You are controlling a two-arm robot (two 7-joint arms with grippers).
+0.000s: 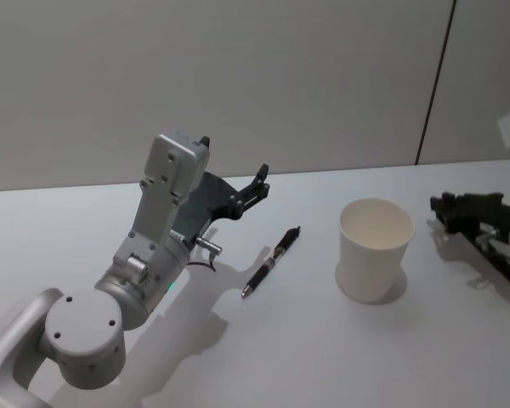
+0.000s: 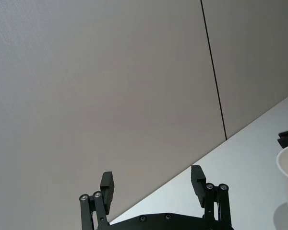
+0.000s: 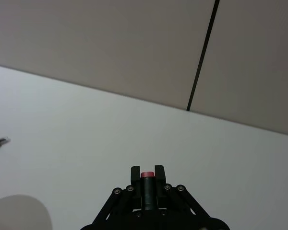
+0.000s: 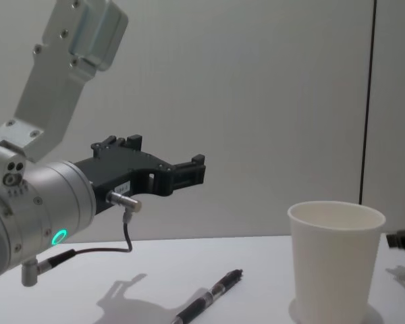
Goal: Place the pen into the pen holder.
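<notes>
Left gripper hangs above the table's left half, jaws wide and empty. The pen lies mid-table, just left of the pen holder. We'd come down square across its barrel, mid-length. Right gripper, by the right edge, pinches a red-tipped stick.

From here I see a plain white counter running back to a grey panelled wall (one thin dark seam splits the panels, over to the right).
</notes>
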